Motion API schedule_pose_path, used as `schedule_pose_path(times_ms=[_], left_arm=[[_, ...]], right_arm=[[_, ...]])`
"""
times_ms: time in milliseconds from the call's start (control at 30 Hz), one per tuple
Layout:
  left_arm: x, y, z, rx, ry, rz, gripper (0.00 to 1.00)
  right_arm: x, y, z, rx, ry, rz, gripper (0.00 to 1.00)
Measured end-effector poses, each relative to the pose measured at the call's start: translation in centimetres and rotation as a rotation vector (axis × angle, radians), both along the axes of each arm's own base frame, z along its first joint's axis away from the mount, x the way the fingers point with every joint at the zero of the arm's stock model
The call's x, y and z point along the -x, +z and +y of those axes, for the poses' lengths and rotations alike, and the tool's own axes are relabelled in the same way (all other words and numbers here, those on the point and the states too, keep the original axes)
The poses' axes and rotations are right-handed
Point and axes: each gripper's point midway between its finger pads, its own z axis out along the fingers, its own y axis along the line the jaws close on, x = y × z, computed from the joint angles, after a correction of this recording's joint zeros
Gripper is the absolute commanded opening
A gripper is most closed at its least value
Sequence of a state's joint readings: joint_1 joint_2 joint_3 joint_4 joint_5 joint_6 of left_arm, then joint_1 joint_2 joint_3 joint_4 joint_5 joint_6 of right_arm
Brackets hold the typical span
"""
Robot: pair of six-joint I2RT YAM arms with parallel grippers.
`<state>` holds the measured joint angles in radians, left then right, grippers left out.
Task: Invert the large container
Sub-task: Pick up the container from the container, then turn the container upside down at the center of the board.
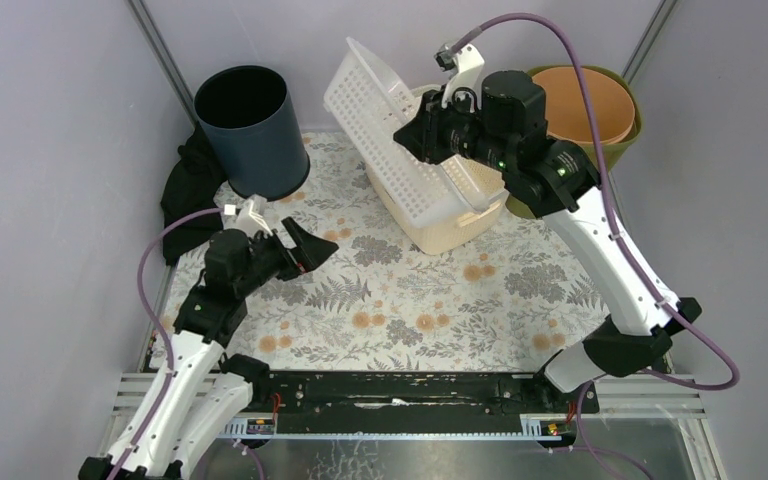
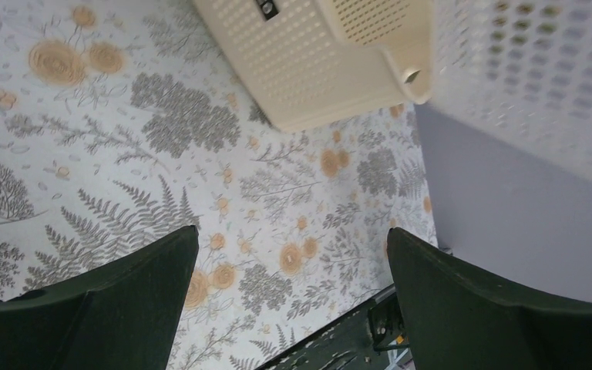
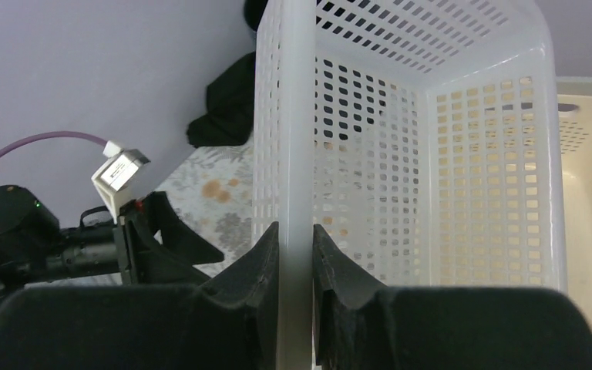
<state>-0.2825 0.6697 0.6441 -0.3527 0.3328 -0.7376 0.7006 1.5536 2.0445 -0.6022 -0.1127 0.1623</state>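
Held tilted over the cream basket [image 1: 450, 228] by only 1 thin wall pinched in the right hand [image 3: 294, 240], the white basket [image 1: 375, 110] could be twisted loose — or snagged on the cream rim — when turned, with the left hand [image 2: 291, 235] spread idle above the tabletop [image 1: 410, 300].

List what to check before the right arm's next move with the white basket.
1. Grip: right gripper shut on the wall of the white basket: ok.
2. Load: white basket looks empty inside: ok.
3. Other arm: left gripper open, apart from both baskets: ok.
4. Clearance from cream basket: cannot tell; the white one's low end overlaps it from above.
5. Flip done: not ok, only tilted.
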Motion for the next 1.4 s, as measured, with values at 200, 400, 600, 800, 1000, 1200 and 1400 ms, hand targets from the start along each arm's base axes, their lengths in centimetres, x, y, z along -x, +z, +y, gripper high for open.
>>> schedule_pose_path(times_ms=[200,400,600,800,1000,1200,1400], left_arm=[[0.7,5.6,0.2,0.034,-0.001,-0.116,1.0],[1.9,9.0,0.5,0.055,-0.001,-0.187,1.0],[2.7,9.8,0.8,0.056,-0.001,-0.191,1.0],[3.2,10.1,0.9,0.047,-0.002,-0.185,1.0],[3.7,10.7,1.2,0.037,-0.001,-0.196,1.0],[3.8,10.9,1.5,0.022,0.009,-0.205,1.0],[3.8,10.6,1.6,0.014,0.015,-0.198,1.0]], right_arm=[[2.7,0.9,0.8,-0.126,0.082,0.068,0.1],[4.0,0.2,1.9,-0.221,0.139,0.153,0.1],[4.3,-1.3,3.0,-0.291,0.16,0.237,0.09],[4.9,-2.1,3.7,-0.39,0.178,0.296,0.09],[4.7,-2.8,4.3,-0.457,0.182,0.346,0.08],[4.9,-1.9,4.6,-0.501,0.201,0.355,0.08],[4.8,-0.3,4.7,-0.53,0.21,0.345,0.08]])
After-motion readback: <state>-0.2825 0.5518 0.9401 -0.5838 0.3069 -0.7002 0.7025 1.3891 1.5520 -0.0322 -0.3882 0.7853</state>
